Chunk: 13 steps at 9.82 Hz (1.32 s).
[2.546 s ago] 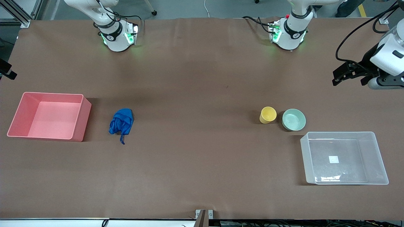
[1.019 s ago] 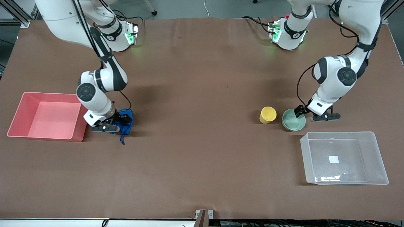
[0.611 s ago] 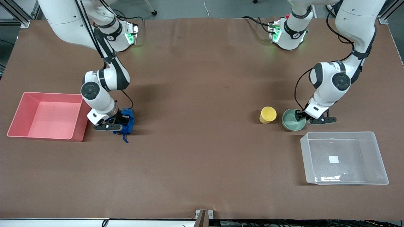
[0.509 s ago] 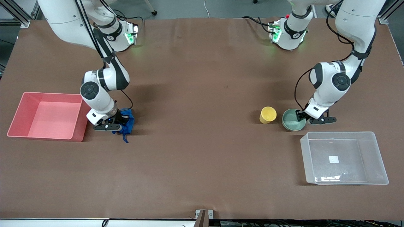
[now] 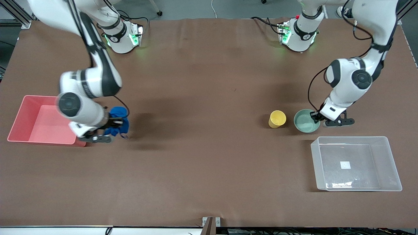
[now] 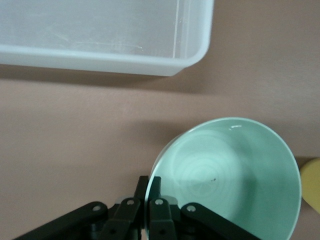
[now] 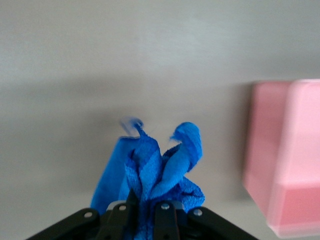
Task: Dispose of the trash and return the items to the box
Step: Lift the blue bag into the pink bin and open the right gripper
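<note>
My right gripper is shut on the blue trash wad and holds it in the air beside the pink bin; in the right wrist view the wad bunches between the fingers. My left gripper is shut on the rim of the mint-green bowl, one finger inside and one outside. The bowl is just beside the yellow cup. The clear box stands nearer to the front camera than the bowl, toward the left arm's end.
The pink bin's wall shows close to the wad in the right wrist view. A corner of the clear box shows in the left wrist view. Brown table surface lies between the two groups.
The right gripper has lifted the blue wad off the table and carried it toward the pink bin. The left gripper has shifted the bowl slightly away from the cup.
</note>
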### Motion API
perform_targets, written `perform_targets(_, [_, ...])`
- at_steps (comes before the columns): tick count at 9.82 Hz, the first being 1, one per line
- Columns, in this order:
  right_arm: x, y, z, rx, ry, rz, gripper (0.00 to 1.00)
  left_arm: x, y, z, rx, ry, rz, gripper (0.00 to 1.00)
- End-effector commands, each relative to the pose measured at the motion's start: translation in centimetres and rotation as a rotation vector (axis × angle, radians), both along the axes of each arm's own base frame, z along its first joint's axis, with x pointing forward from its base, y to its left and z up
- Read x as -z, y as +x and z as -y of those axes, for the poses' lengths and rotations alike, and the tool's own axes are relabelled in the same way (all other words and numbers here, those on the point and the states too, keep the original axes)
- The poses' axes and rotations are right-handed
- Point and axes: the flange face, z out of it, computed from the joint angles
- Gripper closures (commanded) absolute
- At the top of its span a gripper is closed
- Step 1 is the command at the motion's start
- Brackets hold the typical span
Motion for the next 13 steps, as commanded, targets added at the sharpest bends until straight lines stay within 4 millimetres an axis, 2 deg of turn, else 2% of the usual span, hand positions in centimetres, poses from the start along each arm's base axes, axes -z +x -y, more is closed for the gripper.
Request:
perform_targets(1, [-6.2, 1.0, 8.9, -0.005, 0.021, -0.067, 0.99, -5.3, 1.0, -0.1, 0.018, -0.004, -0.016, 1.00])
perform_targets(2, [-6.8, 0.4, 13.8, 0.011, -0.023, -0.070, 0.99, -7.8, 3.3, -0.2, 0.015, -0.004, -0.009, 1.00])
perform_targets(3, [-5.0, -0.5, 18.8, 0.008, -0.064, -0.105, 0.99, -9.1, 6.3, -0.2, 0.015, -0.004, -0.005, 1.00])
perform_targets(4, [-2.5, -1.4, 23.1, -0.010, -0.047, -0.100, 0.99, -9.5, 9.6, -0.8, 0.002, 0.001, 0.002, 1.00])
perform_targets(5, [0.6, -2.5, 26.4, -0.034, -0.033, -0.070, 0.99, -9.5, 13.1, -2.4, -0.023, 0.010, 0.018, 1.00])
perform_targets(6, [4.5, -4.3, 28.8, -0.042, -0.022, -0.047, 0.99, -8.7, 16.1, -2.8, -0.006, 0.012, 0.031, 1.00])
perform_targets(7, [7.6, -5.7, 30.4, -0.062, -0.020, -0.001, 0.99, -7.8, 18.6, -5.3, -0.014, 0.010, 0.039, 1.00])
perform_targets(8, [10.3, -7.1, 32.3, -0.080, -0.027, 0.061, 0.99, -6.7, 20.3, -6.8, 0.003, -0.013, 0.041, 1.00])
perform_targets(9, [13.4, -7.9, 33.2, -0.082, -0.035, 0.100, 0.97, -4.0, 20.8, -9.4, 0.008, -0.031, 0.023, 1.00])
perform_targets(10, [15.4, -8.0, 33.5, -0.076, -0.035, 0.113, 0.87, -1.6, 21.0, -10.5, 0.013, -0.043, 0.010, 1.00])
perform_targets(11, [16.4, -7.9, 33.4, -0.074, -0.035, 0.124, 0.46, 0.4, 20.8, -11.0, 0.035, -0.054, -0.002, 1.00])
perform_targets(12, [16.6, -7.6, 33.5, -0.058, -0.034, 0.150, 0.00, 1.7, 20.9, -12.2, 0.029, -0.056, 0.032, 0.99])
perform_targets(13, [16.6, -7.5, 32.9, -0.041, -0.018, 0.150, 0.00, 3.7, 20.5, -12.8, 0.024, -0.047, 0.038, 0.99])
